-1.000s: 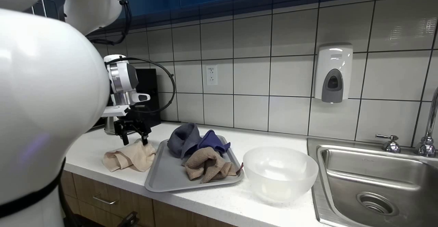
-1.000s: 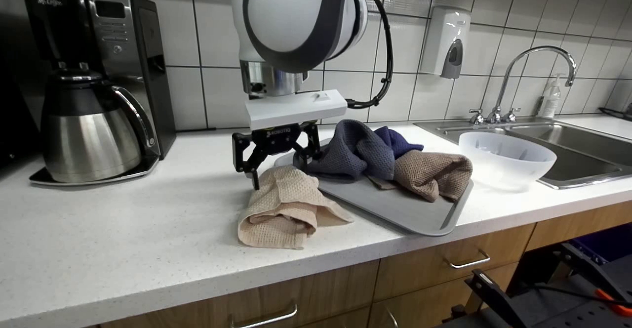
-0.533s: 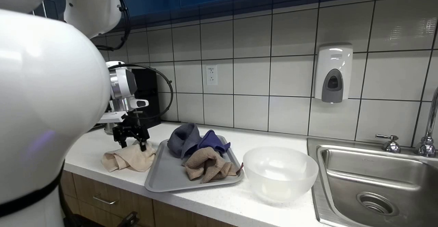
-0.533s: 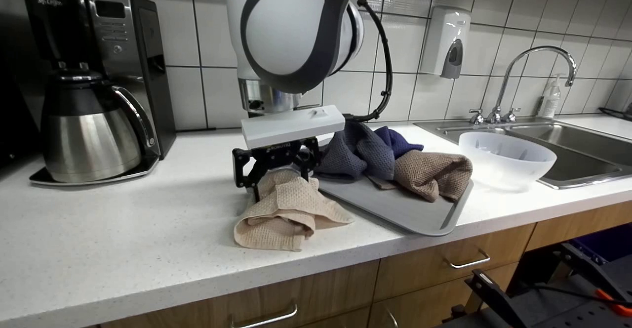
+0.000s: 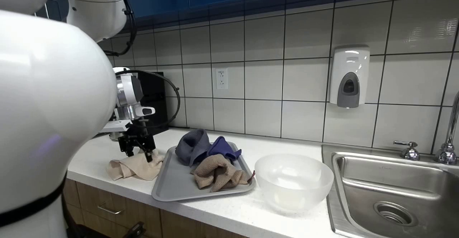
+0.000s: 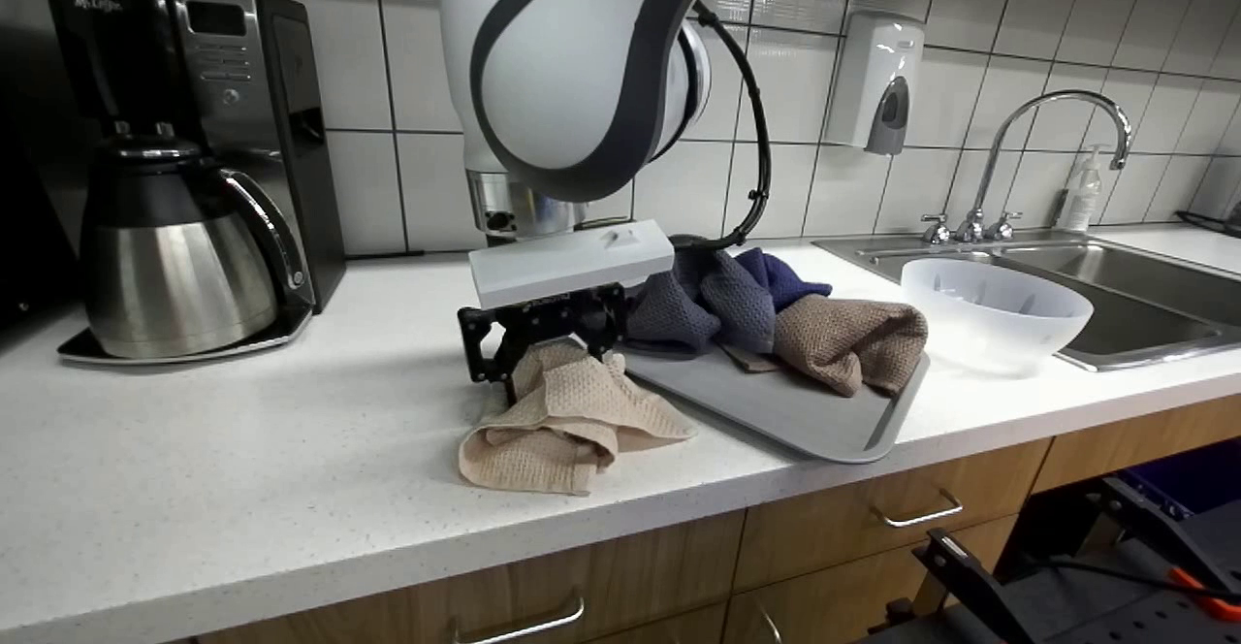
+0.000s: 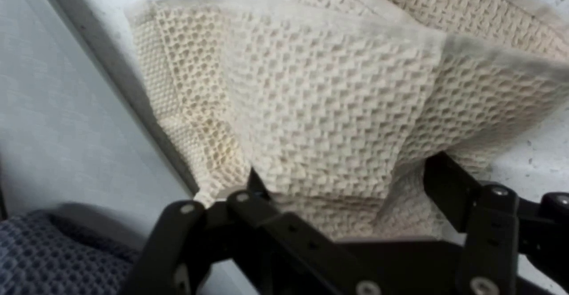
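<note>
"Lower than a second ago, the fingers (image 7: 449, 193) straddle the beige cloth (image 7: 329, 121) on the counter (image 6: 291, 469)."

"Gripping yet?"

"No, spread apart, its fold between them. I'd close evenly on that fold, clear of the tray (image 7: 66, 108) near one side."

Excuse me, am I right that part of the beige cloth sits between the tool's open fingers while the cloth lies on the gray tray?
Not quite: both exterior views show the beige cloth lying on the counter, beside the gray tray. Part of it does sit between the open fingers of the tool.
</note>
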